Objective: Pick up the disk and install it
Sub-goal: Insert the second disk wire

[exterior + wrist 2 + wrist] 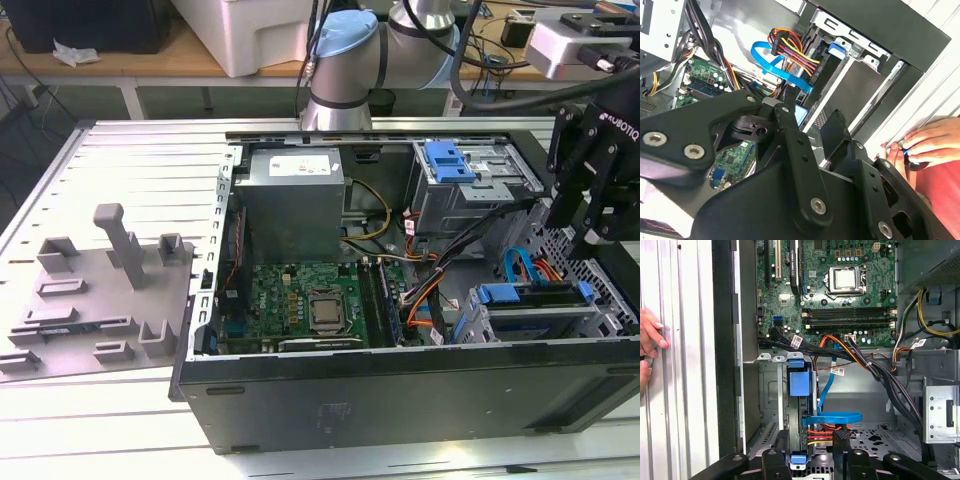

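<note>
Grey fixture plate [95, 300]: lay on the counter [150, 150] at the exterior view's left, just beside the computer case [400, 400], carrying raised grey blocks and one tall post.

Computer case: lay open on its side on the counter, with its contents facing up.

Power supply [295, 200]: sat in the case's far corner toward the exterior view's left, a grey box with a white sticker on top.

Motherboard [300, 300]: filled the near part of the case below the power supply; green, with a silver-topped processor in its socket [327, 310] in the middle.

Cables: black, orange and yellow bundles [420, 270] ran from the motherboard toward the drive cages; a flat blue ribbon [832, 417] crossed the floor of the case in the first wrist view.

Upper drive cage [470, 185]: held a blue plastic bracket [448, 160] on its top.

Lower drive cage [530, 320]: held the disk [530, 297], seated in its slot at the case's near corner toward the exterior view's right, blue carrier frame showing along the edge.

My gripper [600, 225]: hung released just above the lower cage, fingers [841, 440] parted to either side of the disk's blue frame [800, 382] and not clamping it.

Person's hand [925, 145]: was over the counter outside the case wall, fingers holding a small dark device above the ribbed surface.
</note>
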Motion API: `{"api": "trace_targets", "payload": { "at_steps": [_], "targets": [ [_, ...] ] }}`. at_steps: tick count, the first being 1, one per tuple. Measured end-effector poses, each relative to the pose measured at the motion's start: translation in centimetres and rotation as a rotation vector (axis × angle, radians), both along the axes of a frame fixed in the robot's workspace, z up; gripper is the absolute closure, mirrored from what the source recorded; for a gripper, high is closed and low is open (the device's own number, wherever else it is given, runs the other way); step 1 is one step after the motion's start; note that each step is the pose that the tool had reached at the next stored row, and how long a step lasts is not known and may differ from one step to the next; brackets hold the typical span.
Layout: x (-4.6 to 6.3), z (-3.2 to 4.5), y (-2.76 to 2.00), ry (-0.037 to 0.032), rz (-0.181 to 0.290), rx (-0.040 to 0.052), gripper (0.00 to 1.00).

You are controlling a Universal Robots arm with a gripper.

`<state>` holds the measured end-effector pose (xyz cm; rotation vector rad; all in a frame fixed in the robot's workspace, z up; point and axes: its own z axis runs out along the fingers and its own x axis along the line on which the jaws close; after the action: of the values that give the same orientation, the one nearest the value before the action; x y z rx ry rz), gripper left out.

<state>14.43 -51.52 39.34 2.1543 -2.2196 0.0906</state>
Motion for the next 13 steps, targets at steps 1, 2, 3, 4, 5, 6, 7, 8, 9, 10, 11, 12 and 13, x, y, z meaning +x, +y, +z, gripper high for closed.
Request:
{"api": "trace_targets", "payload": {
  "at_steps": [1, 2, 3, 4, 5, 6, 7, 8, 9, 10, 11, 12, 13],
  "targets": [
    [-0.03, 0.0, 0.0, 0.0, 0.0, 0.0, 0.54],
    [-0.07, 0.0, 0.0, 0.0, 0.0, 0.0, 0.6],
    [-0.09, 0.0, 0.0, 0.0, 0.0, 0.0, 0.79],
    [-0.09, 0.0, 0.0, 0.0, 0.001, -0.0001, 0.85],
    [-0.1, 0.0, 0.0, 0.0, 0.0, -0.0001, 0.89],
    [-0.1, 0.0, 0.0, -0.0001, 0.0, -0.0001, 0.89],
    [-0.1, 0.0, 0.0, 0.0, 0.0, -0.0001, 0.89],
    [-0.1, 0.0, 0.0, 0.0, 0.0, -0.0001, 0.89],
    [-0.11, 0.0, 0.0, 0.0, 0.0, 0.0, 0.89],
    [-0.11, 0.0, 0.0, 0.0, 0.0, 0.0, 0.89],
    [-0.12, 0.0, 0.0, 0.0, 0.0, -0.0001, 0.89],
    [-0.12, 0.0, 0.0, 0.0, 0.0, 0.0, 0.89],
    [-0.12, 0.0, 0.0, 0.0, 0.0, 0.0, 0.89]
  ]
}}
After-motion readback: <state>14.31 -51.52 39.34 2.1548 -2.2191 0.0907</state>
